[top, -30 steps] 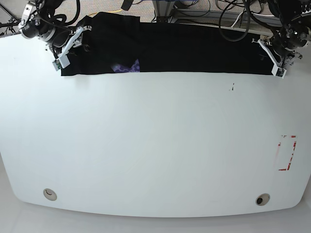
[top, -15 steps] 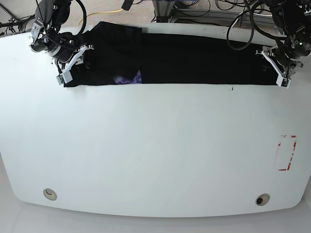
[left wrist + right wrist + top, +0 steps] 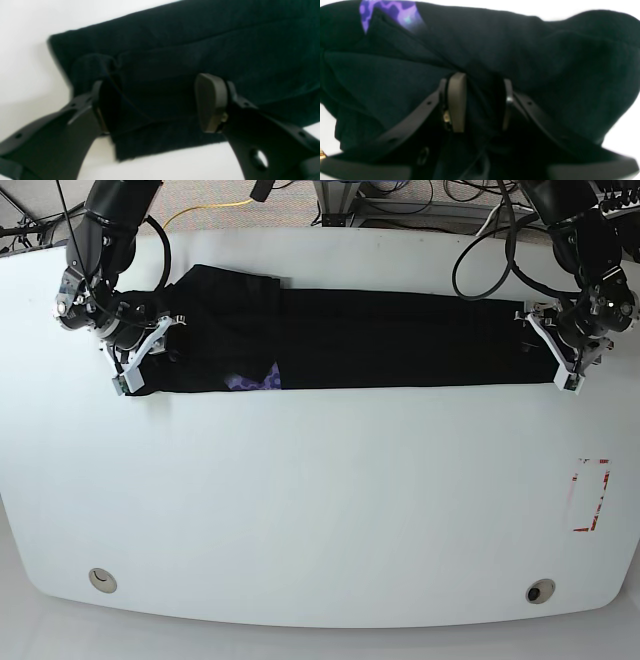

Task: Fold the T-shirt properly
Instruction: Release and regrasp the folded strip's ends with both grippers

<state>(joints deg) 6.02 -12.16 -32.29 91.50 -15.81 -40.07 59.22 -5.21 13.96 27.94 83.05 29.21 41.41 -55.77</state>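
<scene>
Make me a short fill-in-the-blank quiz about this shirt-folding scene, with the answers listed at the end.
1. The T-shirt lies as a long band on a table coloured ____.
2. The patch of print peeking out of the black cloth is mostly ____.
3. The right gripper has its jaws closed on a fold of the ____.
4. The left gripper has its jaws ____ over the cloth's end.

Missing words: white; purple; T-shirt; open
</scene>
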